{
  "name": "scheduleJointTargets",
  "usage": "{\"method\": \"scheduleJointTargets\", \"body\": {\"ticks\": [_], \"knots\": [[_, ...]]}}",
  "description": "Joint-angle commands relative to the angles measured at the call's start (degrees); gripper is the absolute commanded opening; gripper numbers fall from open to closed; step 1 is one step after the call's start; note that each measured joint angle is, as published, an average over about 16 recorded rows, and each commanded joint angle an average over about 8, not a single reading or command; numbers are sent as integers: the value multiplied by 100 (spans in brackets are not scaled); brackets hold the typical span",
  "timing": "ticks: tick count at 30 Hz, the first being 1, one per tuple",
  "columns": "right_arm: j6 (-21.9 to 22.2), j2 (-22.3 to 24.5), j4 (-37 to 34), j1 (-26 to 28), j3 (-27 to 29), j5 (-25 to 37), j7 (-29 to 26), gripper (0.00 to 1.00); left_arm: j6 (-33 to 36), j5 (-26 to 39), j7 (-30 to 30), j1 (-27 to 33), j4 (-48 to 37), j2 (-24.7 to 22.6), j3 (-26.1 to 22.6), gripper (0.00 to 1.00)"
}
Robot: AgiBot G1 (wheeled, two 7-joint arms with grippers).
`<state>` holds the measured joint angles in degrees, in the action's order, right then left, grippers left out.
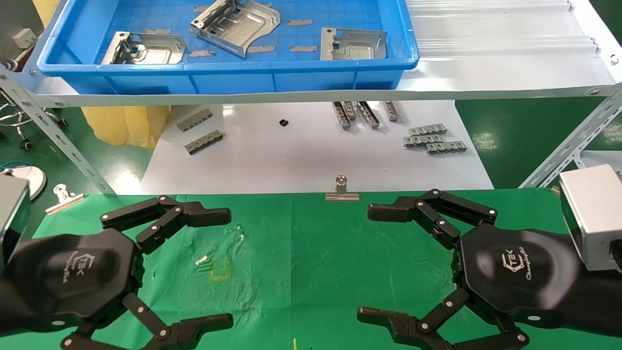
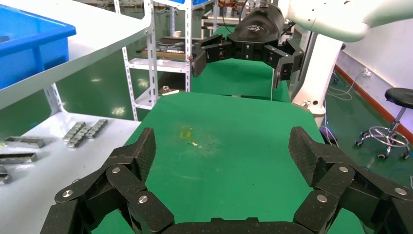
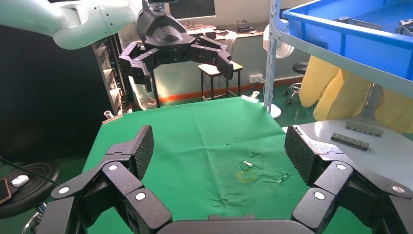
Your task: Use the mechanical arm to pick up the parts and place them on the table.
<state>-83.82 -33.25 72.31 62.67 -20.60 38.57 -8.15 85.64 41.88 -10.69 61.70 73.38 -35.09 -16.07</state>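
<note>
Your three parts (image 1: 236, 26) lie in the blue bin (image 1: 291, 80) on the ribbed shelf (image 1: 495, 43), well apart from both claws; grey slips (image 1: 300, 22) lie among them. Your left gripper (image 1: 214, 265) hovers over the green tabletop (image 1: 311, 253) with fingers (image 1: 206, 216) spread wide, holding nothing. Its palm reads "TEK", with smaller script you cannot read. Your right gripper (image 1: 376, 265) hovers opposite, fingers equally wide and bare, marked the same. A yellow mark (image 1: 219, 270) lies on the cloth near the left claw. A binder clip (image 1: 342, 190) grips the far edge. Toothed strips (image 1: 432, 138) rest on the white board (image 1: 301, 155) beyond.
</note>
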Motion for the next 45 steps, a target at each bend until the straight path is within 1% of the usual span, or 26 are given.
{"method": "scheduleJointTargets", "body": {"ticks": [1, 28, 32, 35, 39, 42, 45], "knots": [[0, 0, 0, 0, 0, 0, 0, 0, 0, 0, 0, 0, 0, 0, 0, 100], [0, 0, 0, 0, 0, 0, 0, 0, -1, 4, 6, 0, -2, 2, 2, 100], [0, 0, -1, 0, 0, 0, 0, 0, -15, 38, 69, 99, -54, -18, 21, 100], [-1, 0, -1, 0, 0, 0, 0, 0, -47, 131, 102, 408, -198, -93, 26, 100], [-1, 0, -1, 1, -1, 0, 1, 0, -134, 451, 100, 1251, -701, -364, -61, 100], [-1, 0, -1, 1, -1, 0, 1, 0, -234, 842, 161, 2052, -1398, -707, -212, 100], [-1, 0, -1, 1, -1, -1, 1, 0, -394, 1316, 338, 2841, -2297, -1126, -411, 100]]}}
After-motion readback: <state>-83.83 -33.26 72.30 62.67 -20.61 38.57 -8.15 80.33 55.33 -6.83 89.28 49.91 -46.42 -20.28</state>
